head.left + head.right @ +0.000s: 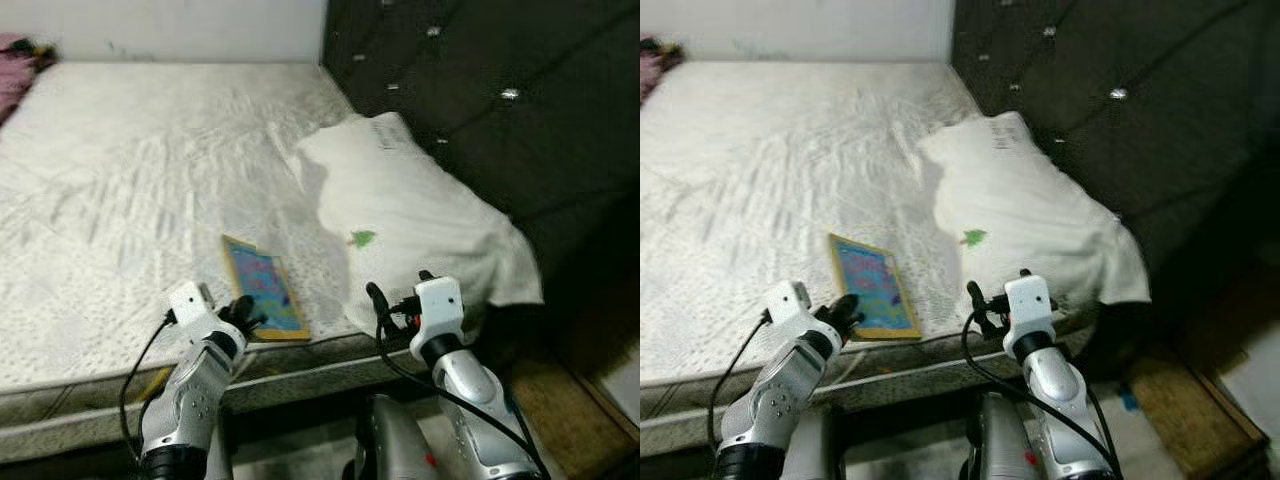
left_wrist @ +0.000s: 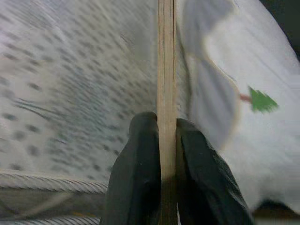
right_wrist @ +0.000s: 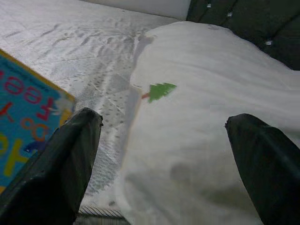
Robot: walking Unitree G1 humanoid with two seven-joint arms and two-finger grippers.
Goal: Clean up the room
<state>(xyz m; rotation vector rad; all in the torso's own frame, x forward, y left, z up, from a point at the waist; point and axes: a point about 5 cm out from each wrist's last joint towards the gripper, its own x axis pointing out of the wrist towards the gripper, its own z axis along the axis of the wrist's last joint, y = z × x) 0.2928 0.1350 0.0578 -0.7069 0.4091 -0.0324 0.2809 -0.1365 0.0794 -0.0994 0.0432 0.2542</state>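
The left gripper is pinching the near edge of a flat wooden puzzle board — in the left wrist view its two fingers press from either side on the thin wooden rim. The board, with a coloured number face and a pale frame, is held up on edge over the bed close to the front edge, its near corner about at the mattress lip. The right gripper is spread wide and holds nothing; it hovers just in front of the white pillow, which sits beside the board against the dark tufted headboard.

The likely trouble is the hold itself: the fingers catch only a narrow strip of the rim, so on carrying the board may pivot and slip out, then drop between the bed and the robot. A tilted carry could also drag the far end across the textured cover.

Room is generous over the mattress toward the wall — bare sheet with only a pink cloth at the far left corner. On the right the pillow and headboard close things in, and the pillow overhangs the bed edge near the right arm, so swinging that way risks nudging it off.
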